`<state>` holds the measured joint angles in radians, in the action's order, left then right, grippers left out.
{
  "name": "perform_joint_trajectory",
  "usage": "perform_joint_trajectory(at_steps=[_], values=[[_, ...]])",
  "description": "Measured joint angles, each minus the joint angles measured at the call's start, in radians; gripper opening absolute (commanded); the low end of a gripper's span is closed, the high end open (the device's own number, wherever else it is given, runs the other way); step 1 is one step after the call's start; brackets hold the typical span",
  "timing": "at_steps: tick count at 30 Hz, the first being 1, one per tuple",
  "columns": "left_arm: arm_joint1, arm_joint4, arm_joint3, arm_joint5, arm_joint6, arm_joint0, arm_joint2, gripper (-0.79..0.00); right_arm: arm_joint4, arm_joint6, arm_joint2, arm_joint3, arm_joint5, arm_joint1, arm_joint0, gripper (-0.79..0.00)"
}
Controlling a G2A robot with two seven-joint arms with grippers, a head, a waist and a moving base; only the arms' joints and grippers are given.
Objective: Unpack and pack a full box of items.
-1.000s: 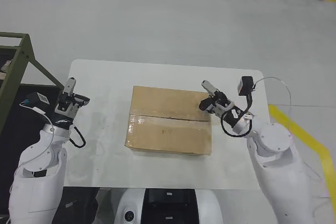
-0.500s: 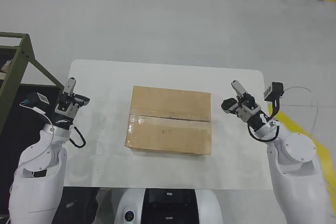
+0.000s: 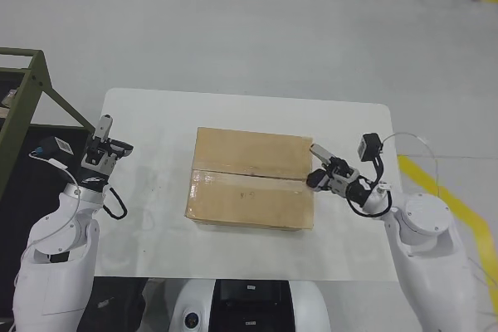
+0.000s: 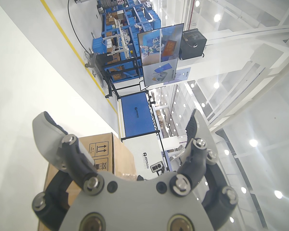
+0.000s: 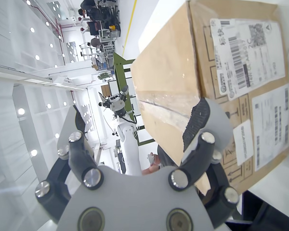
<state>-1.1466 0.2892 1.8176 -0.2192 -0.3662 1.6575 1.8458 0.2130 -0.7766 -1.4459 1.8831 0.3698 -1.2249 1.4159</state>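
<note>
Top view: brown taped-shut cardboard box (image 3: pixel 249 177) sits mid-frame on white rounded table (image 3: pixel 149 241), flaps closed. Right gripper (image 3: pixel 316 163) is at the box's right end by the tape seam, fingers spread wide, empty; can't tell if it touches. Left gripper (image 3: pixel 105 129) is over the table's left edge, well apart from the box, also spread wide and empty. Grey floor (image 3: pixel 274 41) all around, yellow floor line (image 3: pixel 448 199) at right of frame, green metal rack (image 3: pixel 25 91) upper left.

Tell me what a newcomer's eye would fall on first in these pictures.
A closed, taped cardboard box sits in the middle of the white table. The open right gripper is at the box's right end; the open left gripper is near the table's left edge.
</note>
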Motion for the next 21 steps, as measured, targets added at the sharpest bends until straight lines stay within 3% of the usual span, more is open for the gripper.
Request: perform_joint_trajectory(at_steps=[21], values=[[0.0, 0.0, 0.0, 0.0, 0.0, 0.0, 0.0, 0.0, 0.044, 0.054, -0.005, -0.079, 0.017, 0.015, 0.0, 0.0]])
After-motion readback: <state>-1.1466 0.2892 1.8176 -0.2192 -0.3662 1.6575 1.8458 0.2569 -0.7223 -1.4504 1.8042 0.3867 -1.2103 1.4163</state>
